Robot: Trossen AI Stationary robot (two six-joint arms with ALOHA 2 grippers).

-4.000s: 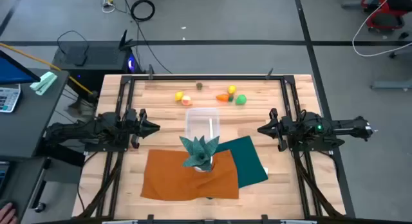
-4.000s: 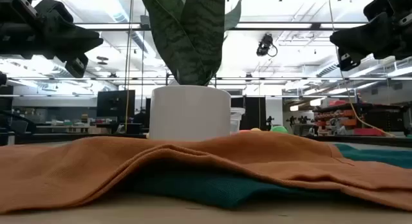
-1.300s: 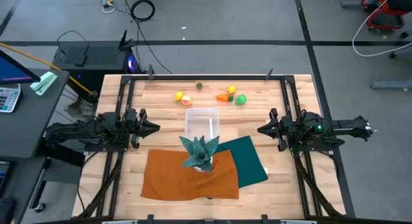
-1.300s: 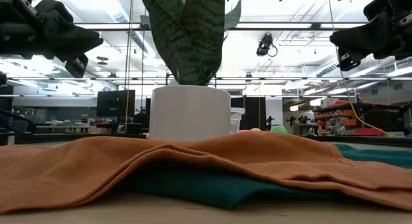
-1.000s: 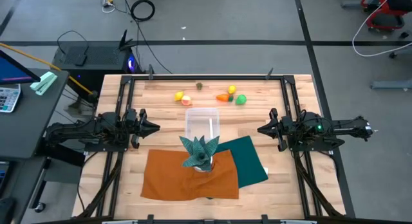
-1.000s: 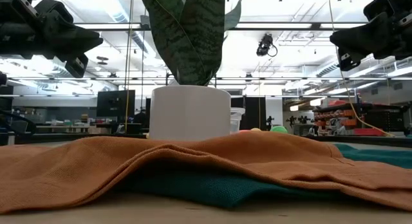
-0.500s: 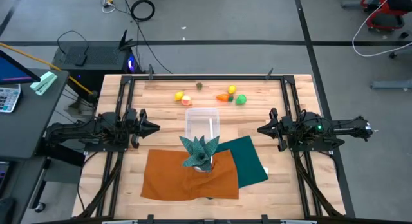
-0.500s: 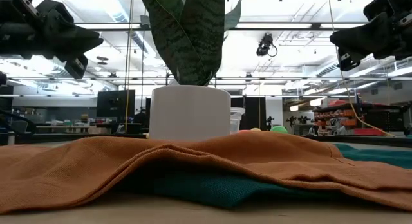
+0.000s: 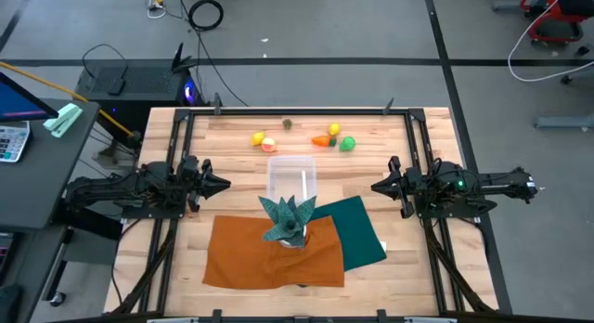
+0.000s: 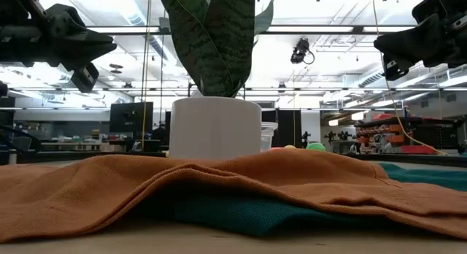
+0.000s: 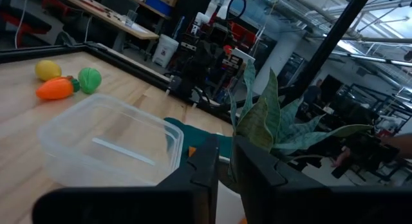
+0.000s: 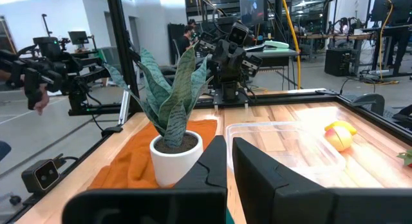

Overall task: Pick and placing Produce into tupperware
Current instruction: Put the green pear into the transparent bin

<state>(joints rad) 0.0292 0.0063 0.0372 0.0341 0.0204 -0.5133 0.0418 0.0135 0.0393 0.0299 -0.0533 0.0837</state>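
High view: left tool (image 9: 223,185) hangs above the table (image 9: 232,165) left of the clear tupperware (image 9: 291,174), fingers nearly together with a thin slit, holding nothing; right tool (image 9: 376,187) mirrors it on the right, pressed fully together, empty. The produce sits in a loose row near the far edge, well apart from both tools — yellow piece (image 9: 259,137) and yellow-red piece (image 9: 269,145) to the left, carrot (image 9: 322,141), small yellow piece (image 9: 334,130) and green piece (image 9: 347,144) to the right, plus a small dark piece (image 9: 289,123) farther back. Carrot's long axis runs left-right, across the table, green top toward the green piece. Tupperware is empty, long axis running from far edge to near, its near end right by the potted plant (image 9: 286,218) on the orange cloth (image 9: 251,258). Low view: plant pot and cloth block most of it; only hints of produce show past the pot. Left wrist view: carrot (image 11: 55,88), green piece (image 11: 89,79) and yellow piece (image 11: 47,69) beyond the tupperware (image 11: 109,143). Right wrist view: yellow-red piece (image 12: 340,136) behind the tub's far wall. Risks, as a judgement: round pieces could roll off a nearly closed tool — it needs to spread first; a low carry could clip the plant leaves or knock the light tub.
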